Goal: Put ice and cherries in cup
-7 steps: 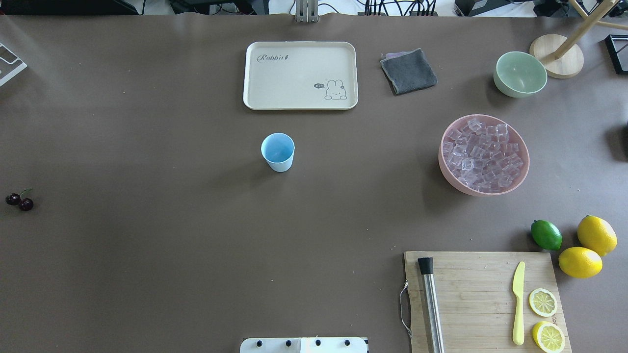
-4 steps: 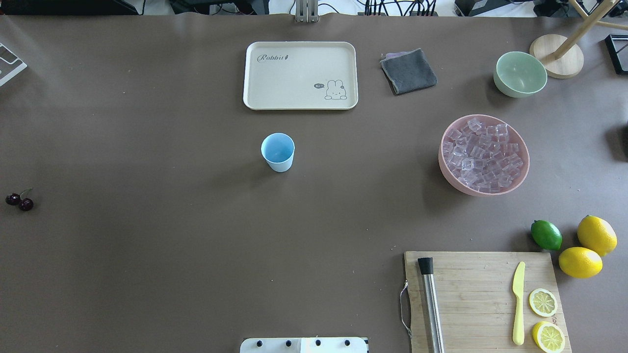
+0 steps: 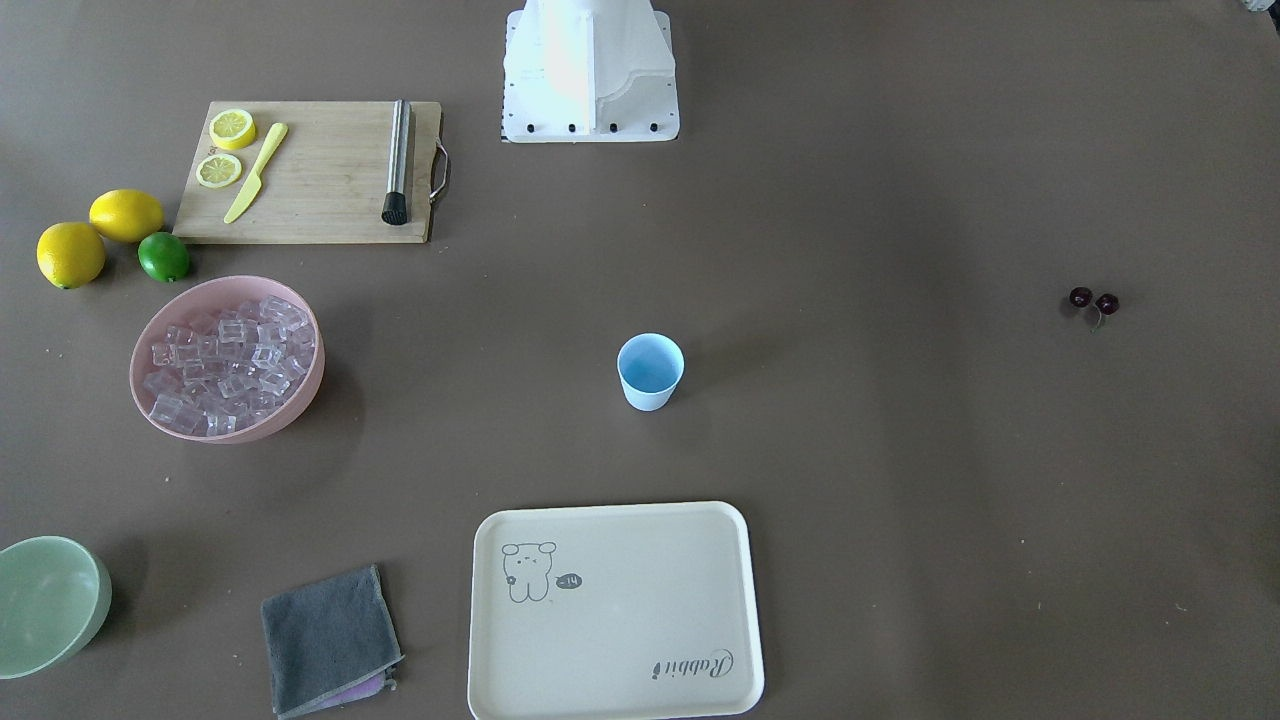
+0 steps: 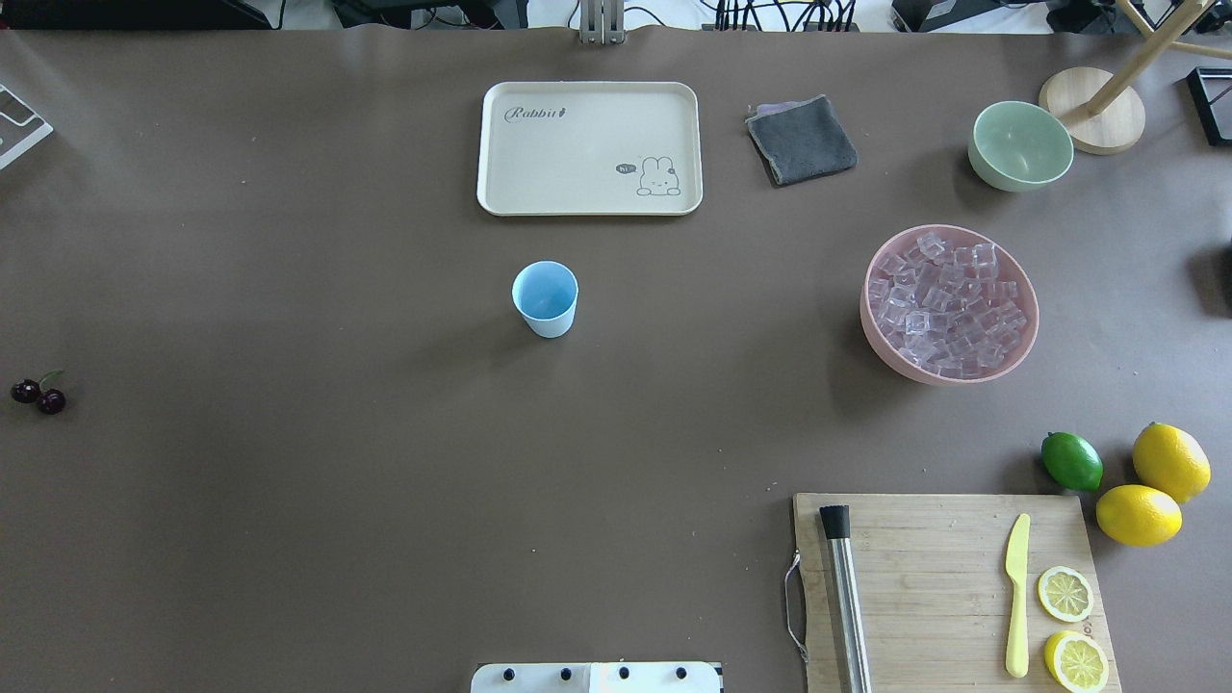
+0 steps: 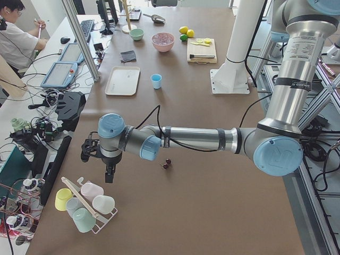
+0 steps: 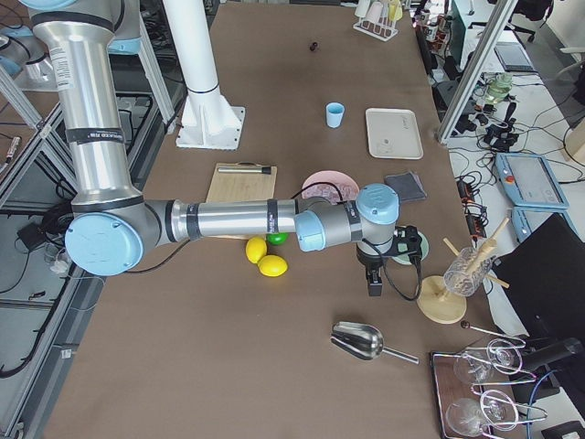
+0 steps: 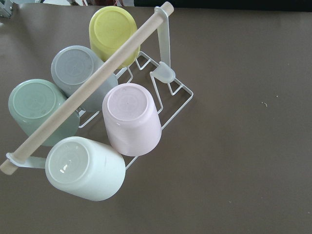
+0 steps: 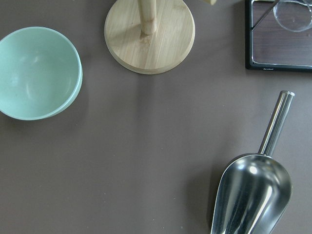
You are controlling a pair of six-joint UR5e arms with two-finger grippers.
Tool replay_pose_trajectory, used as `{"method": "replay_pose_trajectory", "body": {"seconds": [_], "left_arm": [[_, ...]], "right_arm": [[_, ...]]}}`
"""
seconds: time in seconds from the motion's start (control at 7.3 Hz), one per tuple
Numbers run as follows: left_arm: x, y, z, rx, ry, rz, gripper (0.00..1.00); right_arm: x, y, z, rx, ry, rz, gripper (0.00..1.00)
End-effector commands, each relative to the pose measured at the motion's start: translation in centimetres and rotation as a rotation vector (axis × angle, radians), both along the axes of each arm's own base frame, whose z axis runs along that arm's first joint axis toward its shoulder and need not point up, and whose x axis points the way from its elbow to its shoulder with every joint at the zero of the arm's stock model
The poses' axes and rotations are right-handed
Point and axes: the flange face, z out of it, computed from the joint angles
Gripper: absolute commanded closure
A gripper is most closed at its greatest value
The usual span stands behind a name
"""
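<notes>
The light-blue cup (image 4: 546,298) stands upright and empty near the middle of the brown tabletop (image 4: 289,539), just on the robot's side of the cream tray (image 4: 589,144). The ice (image 4: 948,303) is heaped in the pink bowl (image 4: 881,354) well to the right of the cup, and none of it shows in the cup. The cherries (image 4: 38,395) lie by themselves at the far left edge of the overhead view, well apart from the cup. Neither arm reaches into the overhead or front-facing view. In the side view from the robot's left, the left tool (image 5: 109,178) hangs pointing down at the left end of the tabletop, close to the wire rack (image 7: 168,100) of upturned pastel cups that fills its wrist view; the cherries sit on the tabletop just on the near side of its forearm. I cannot tell whether its jaws are spread or pressed together. In the side view from the robot's right, the right tool (image 6: 374,285) hangs pointing down at the right end, near the pale green bowl (image 8: 36,73), the round wooden stand base (image 8: 148,41) and a steel scoop (image 8: 251,195), which lies on the tabletop; its jaws cannot be judged either. A grey cloth (image 4: 801,140) lies to the right of the tray.
</notes>
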Motion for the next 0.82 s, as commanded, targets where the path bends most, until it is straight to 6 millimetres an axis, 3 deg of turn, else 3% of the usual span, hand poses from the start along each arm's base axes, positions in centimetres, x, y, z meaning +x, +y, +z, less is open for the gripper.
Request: {"method": "replay_pose_trajectory", "body": {"seconds": [0.0,0.27,0.41,0.68], "left_arm": [[1.6,-0.2,0.3,-0.011,-0.002,0.021,0.01],[1.7,-0.3,-0.8,0.011,0.007,0.023,0.01],[1.7,-0.7,-1.6,0.029,0.007,0.029,0.01],[1.9,-1.6,-4.2,0.078,0.011,0.033,0.01]], "right_arm": [[-0.1,0.1,-0.4,-0.006,-0.006,0.013,0.0],[-0.1,0.1,-3.6,0.052,-0.017,0.012,0.0],[-1.2,0.0,-4.1,0.06,-0.014,-0.002,0.0],[-2.3,-1.4,-7.6,0.124,-0.031,-0.019,0.0]]}}
